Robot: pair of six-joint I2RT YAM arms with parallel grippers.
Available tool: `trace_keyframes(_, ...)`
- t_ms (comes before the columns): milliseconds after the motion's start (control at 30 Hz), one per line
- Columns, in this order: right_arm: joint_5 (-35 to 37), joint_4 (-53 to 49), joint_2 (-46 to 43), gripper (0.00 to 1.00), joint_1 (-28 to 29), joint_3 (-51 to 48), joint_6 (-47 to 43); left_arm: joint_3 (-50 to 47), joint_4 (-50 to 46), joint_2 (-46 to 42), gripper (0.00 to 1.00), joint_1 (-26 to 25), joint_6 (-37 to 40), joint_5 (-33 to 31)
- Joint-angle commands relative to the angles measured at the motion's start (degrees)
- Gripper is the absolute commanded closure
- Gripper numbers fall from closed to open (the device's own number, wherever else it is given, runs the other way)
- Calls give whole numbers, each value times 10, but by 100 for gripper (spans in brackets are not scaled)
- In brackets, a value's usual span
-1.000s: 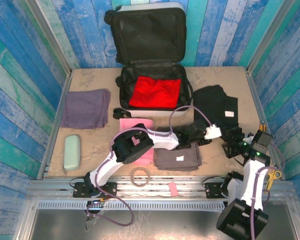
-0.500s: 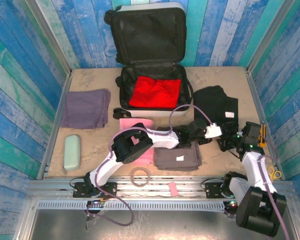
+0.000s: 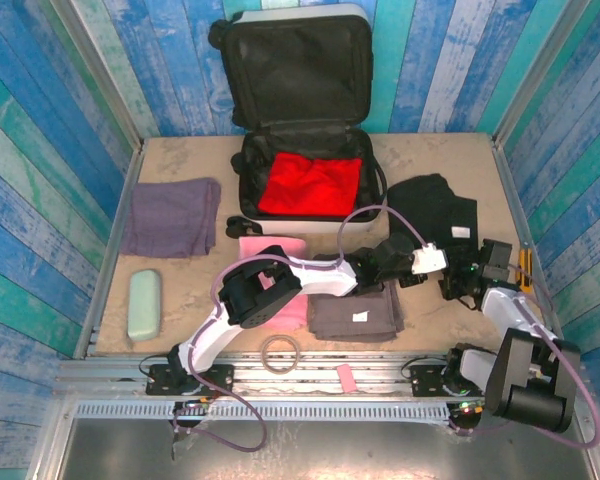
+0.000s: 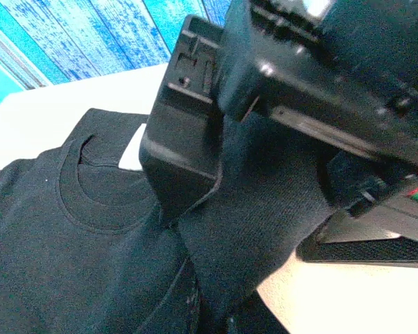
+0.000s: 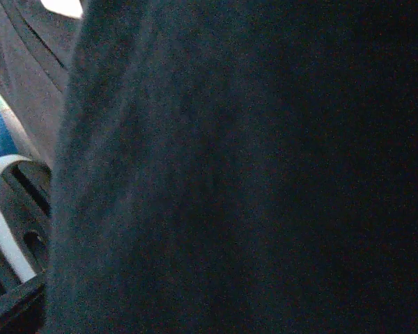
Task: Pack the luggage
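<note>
Found left gripper clamped on black shirt fold. Could not judge opening of right gripper, close against it. Noted white tag, print unreadable.

Colours as I see them from here.
White luggage, black lining; red garment; black shirt; purple towel; mint case; blue-teal striped walls.

Right arm swung round: big black elbow moved from low front corner, back and out to right. Wrist now further back over desk. Right fingers slid left, closer to black shirt.
</note>
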Motion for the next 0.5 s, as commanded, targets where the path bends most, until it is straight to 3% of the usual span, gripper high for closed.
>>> trace_keyframes(0,43,52,25,16,20,15,2,-2,23,-88,100,-4,-4,25)
trace_keyframes(300,93,71,86,19,85,59,-1,-6,16,-87,100,-4,-12,30)
trace_keyframes(467,126,63,82,33,91,62,-27,-14,16,-95,100,-4,-11,22)
